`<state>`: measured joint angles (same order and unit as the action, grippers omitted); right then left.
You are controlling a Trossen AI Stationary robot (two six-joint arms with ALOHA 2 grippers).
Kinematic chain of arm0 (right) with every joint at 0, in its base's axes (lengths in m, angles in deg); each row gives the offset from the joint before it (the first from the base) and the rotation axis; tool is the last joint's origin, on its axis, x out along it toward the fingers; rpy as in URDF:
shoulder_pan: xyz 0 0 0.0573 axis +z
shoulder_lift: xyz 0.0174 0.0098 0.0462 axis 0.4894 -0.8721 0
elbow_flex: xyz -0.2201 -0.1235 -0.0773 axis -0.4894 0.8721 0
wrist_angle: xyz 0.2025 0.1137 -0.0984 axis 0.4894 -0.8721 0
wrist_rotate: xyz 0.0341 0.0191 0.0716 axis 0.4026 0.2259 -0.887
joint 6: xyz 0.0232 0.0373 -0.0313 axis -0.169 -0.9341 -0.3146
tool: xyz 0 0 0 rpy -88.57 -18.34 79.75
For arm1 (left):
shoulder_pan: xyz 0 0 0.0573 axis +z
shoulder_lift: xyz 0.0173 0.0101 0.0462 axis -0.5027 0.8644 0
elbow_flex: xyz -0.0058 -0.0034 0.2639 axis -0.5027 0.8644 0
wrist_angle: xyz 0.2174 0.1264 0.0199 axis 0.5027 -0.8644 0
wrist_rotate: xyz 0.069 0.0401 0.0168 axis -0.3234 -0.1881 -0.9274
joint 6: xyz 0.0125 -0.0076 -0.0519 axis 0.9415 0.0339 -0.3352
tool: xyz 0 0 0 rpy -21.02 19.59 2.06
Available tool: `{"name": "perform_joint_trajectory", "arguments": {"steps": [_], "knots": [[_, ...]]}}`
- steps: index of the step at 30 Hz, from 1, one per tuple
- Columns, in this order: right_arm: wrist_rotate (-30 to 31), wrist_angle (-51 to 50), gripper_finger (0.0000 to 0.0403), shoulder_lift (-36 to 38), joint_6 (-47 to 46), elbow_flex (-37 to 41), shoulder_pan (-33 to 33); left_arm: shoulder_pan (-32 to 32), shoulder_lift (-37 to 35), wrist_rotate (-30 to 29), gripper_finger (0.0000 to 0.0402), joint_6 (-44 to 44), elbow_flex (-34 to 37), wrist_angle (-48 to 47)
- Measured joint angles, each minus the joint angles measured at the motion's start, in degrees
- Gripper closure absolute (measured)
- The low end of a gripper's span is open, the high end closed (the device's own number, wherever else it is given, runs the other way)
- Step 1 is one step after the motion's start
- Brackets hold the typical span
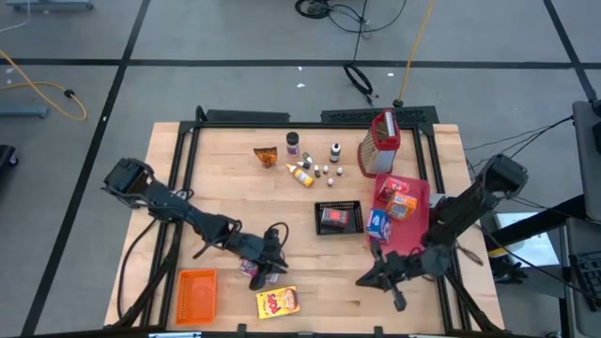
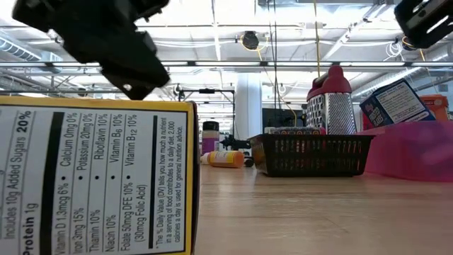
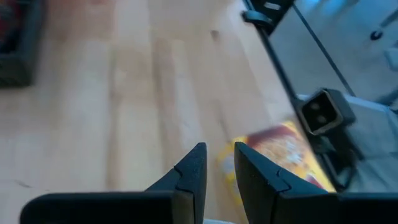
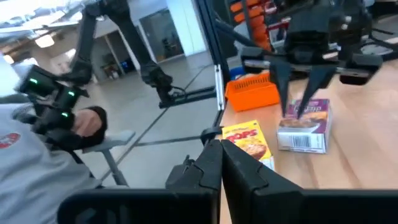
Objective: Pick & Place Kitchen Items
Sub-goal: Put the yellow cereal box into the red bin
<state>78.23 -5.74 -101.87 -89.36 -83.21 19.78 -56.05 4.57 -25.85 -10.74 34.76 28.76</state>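
Note:
A purple-and-white snack box (image 4: 306, 129) lies near the table's near edge, with my left gripper (image 4: 298, 107) part open above it; from above it shows as a pink patch (image 1: 250, 270) under the gripper (image 1: 269, 263). A yellow cereal box (image 1: 277, 301) lies flat on its back just nearer the edge and fills the low view's left (image 2: 92, 177). My right gripper (image 1: 362, 280) hovers level over the near right of the table, pointing left, shut on nothing (image 4: 219, 157). My left gripper holds nothing between its two fingers, which slant down over the purple box. The box lies flat on the table below the fingers.
A red tray (image 1: 416, 235) with several boxes lies at the right, a black mesh basket (image 1: 338, 218) at the middle, an orange crate (image 1: 197, 291) at the near left. A grater (image 1: 378, 143), small bottles (image 1: 310, 169) and an orange packet (image 1: 266, 155) stand at the back. A person's gloved hand (image 4: 81, 121) shows beyond the table.

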Motion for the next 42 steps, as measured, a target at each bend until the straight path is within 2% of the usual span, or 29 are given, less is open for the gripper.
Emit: {"name": "perform_joint_trajectory", "arguments": {"steps": [4, 8, 10, 14, 19, 24, 28, 37, 42], "knots": [[-3.79, -0.02, 0.0402, -7.56, 1.36, -7.32, -1.74, -2.26, 0.0, 0.07, 0.0321, -1.38, 0.0, 0.0], [-10.22, -1.01, 0.0399, -14.47, 9.23, -16.28, -3.36, -3.99, 0.0, 0.04, 0.0321, -1.49, 0.0, -0.08], [-10.5, -4.15, 0.04, -17.17, 11.81, -20.22, -4.03, -4.52, 0.0, 0.02, 0.0321, -3.08, 0.0, -0.98], [-10.94, -12.45, 0.0402, -22.01, 9.16, -27.32, -6.17, -6.11, 0.0, -0.17, 0.0321, -7.46, 0.0, -2.56], [-16.45, -21.65, 0.0402, -28.13, 7.59, -34.97, -9.33, -9.57, 0.0, -0.43, 0.0321, -9.0, 0.0, -2.49], [-16.72, -26.18, 0.0394, -29.54, 4.99, -36.94, -11.34, -12.9, 0.0, -2.51, 0.0321, -10.46, 0.0, -2.44], [-17.5, -29.37, 0.0352, -29.6, 2.62, -36.99, -11.75, -15.72, 0.0, -4.38, 0.0321, -11.93, 0.0, -2.51], [-17.86, -30.04, 0.02, -29.54, 2.85, -36.97, -11.63, -19.85, 0.0, -8.39, 0.0321, -13.75, 0.0, -3.07], [-17.82, -29.38, 0.0149, -30.35, 2.93, -36.97, -11.67, -20.72, 0.0, -8.66, 0.0321, -14.82, 0.0, -3.6]]}}
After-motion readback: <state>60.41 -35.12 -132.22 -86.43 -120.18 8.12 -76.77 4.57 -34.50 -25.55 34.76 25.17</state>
